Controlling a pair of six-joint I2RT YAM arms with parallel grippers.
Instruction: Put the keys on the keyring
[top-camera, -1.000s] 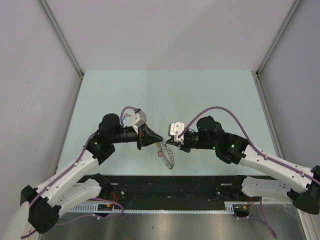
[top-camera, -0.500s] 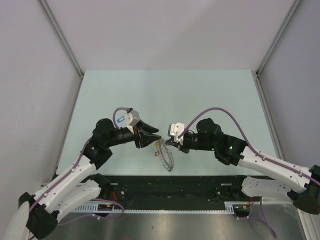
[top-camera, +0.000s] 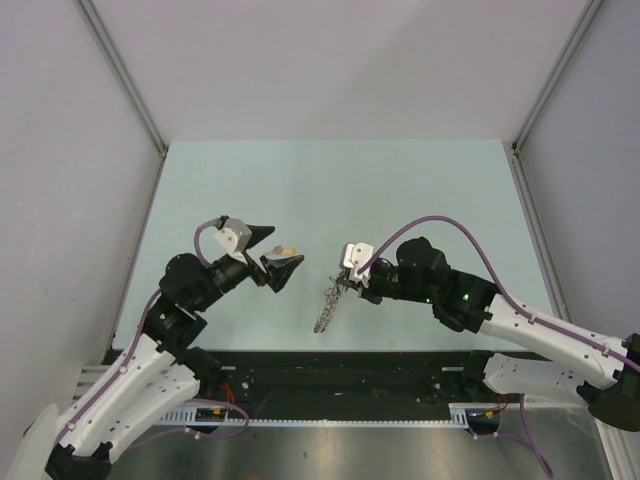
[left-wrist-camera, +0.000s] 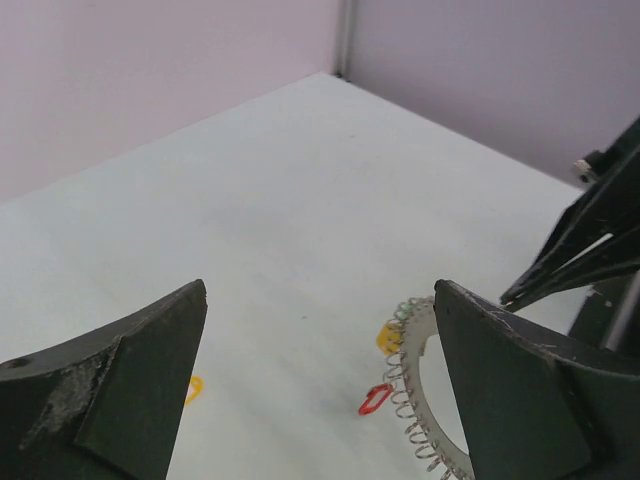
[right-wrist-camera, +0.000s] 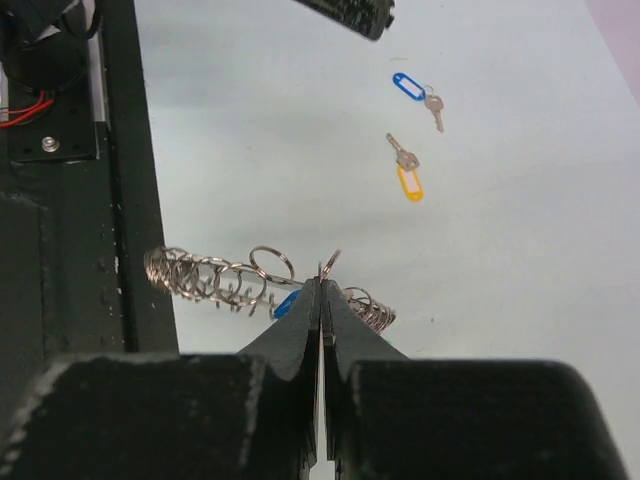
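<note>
My right gripper (right-wrist-camera: 322, 288) is shut on the keyring (right-wrist-camera: 215, 273), a large coil of wire held edge-on well above the table; in the top view the keyring (top-camera: 327, 308) hangs below the right gripper (top-camera: 345, 286). Red (left-wrist-camera: 375, 398) and yellow (left-wrist-camera: 388, 338) key tags hang at the coil, and a blue tag (right-wrist-camera: 287, 303) shows beside my fingers. Two loose keys lie on the table, one blue-tagged (right-wrist-camera: 415, 90) and one yellow-tagged (right-wrist-camera: 408, 175). My left gripper (top-camera: 272, 252) is open and holds nothing, left of the ring and apart from it.
The pale green table (top-camera: 330, 190) is walled by grey panels at the back and sides. A black rail (top-camera: 340, 365) runs along the near edge, under the hanging ring. Another yellow tag (left-wrist-camera: 192, 388) lies by my left finger.
My left gripper has opened and drawn back to the left, away from the keyring. The ring has swung edge-on and now hangs from the right gripper alone.
</note>
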